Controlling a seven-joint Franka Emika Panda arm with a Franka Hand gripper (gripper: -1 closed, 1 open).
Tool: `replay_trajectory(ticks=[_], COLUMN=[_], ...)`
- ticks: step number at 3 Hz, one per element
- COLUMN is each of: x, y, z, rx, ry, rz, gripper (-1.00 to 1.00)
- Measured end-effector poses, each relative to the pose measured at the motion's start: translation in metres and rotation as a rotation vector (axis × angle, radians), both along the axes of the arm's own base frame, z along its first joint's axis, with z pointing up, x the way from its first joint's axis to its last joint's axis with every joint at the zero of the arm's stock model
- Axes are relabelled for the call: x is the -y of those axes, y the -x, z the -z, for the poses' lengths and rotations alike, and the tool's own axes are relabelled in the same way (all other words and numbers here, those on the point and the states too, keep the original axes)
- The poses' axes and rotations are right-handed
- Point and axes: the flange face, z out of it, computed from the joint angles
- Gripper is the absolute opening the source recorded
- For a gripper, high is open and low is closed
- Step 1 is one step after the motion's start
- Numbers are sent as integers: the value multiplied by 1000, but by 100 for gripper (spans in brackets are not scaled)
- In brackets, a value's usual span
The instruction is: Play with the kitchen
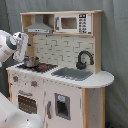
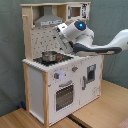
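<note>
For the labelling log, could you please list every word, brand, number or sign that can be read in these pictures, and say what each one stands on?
No text can be read in either exterior view.
The microwave: a panel of dark marks beside its door, too blurred to read.
The hood: faint marks across its front, too blurred to tell whether they are lettering.
The robot arm: no legible marking.

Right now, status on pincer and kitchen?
Pincer over the stovetop, grip state unclear. Kitchen upright, pot on burner. Nothing in the way.
</note>
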Motion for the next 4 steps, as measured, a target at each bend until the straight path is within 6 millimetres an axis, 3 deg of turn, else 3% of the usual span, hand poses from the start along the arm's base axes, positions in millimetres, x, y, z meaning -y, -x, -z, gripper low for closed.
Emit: replay_trajectory(ticks=[4], x=[9], y=[3], z=[20], rx=[-349], ry=[177], rz=[-172], gripper=[100])
